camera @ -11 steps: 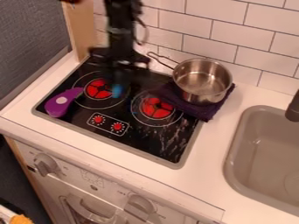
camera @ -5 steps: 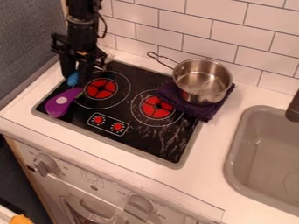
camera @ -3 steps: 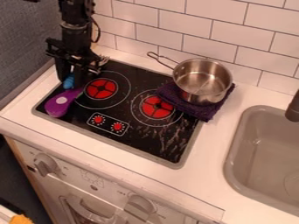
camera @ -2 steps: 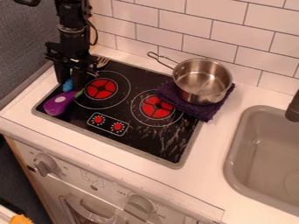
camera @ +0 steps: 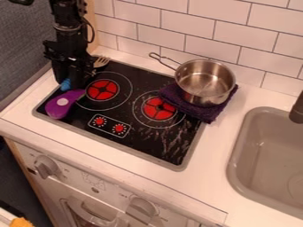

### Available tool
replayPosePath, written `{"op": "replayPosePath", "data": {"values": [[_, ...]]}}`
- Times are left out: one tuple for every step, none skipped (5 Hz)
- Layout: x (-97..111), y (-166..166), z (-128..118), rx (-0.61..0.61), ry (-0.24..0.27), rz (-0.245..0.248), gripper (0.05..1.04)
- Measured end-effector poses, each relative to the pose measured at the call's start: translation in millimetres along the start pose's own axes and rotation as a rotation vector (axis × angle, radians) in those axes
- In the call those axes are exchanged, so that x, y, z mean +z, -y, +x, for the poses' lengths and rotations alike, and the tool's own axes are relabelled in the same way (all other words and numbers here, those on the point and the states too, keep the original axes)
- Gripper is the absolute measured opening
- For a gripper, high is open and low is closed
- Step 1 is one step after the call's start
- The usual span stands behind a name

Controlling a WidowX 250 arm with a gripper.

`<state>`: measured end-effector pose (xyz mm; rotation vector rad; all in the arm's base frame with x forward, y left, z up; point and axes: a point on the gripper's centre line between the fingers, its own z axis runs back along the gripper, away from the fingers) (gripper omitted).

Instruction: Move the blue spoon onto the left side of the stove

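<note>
Currently: spoon (camera: 65,84) (blue handle, tined metal head), pinched in end effector (camera: 70,86), at left edge of stove (camera: 139,142), beside purple toy (camera: 58,106). Pot (camera: 207,94), on cloth (camera: 202,113), far right.

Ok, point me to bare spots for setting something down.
Bare: the white counter between the stove and the sink, and the stove's front right, ahead of the right burner. Crowded: the stove's left, with the gripper, blue-handled utensil and purple toy; and its back right, under the pot and purple cloth.
</note>
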<state>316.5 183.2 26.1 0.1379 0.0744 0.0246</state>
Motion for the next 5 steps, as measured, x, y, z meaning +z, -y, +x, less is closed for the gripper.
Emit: {"op": "replayPosePath", "data": {"values": [[0,2,1,0.012,0.008,-0.008,0.793],[1,6,6,0.005,0.019,0.002,1.002],[22,25,16,-0.005,0.087,0.023,1.003],[36,38,19,0.009,0.147,0.008,1.001],[37,50,22,-0.003,0.163,-0.01,1.001]]}}
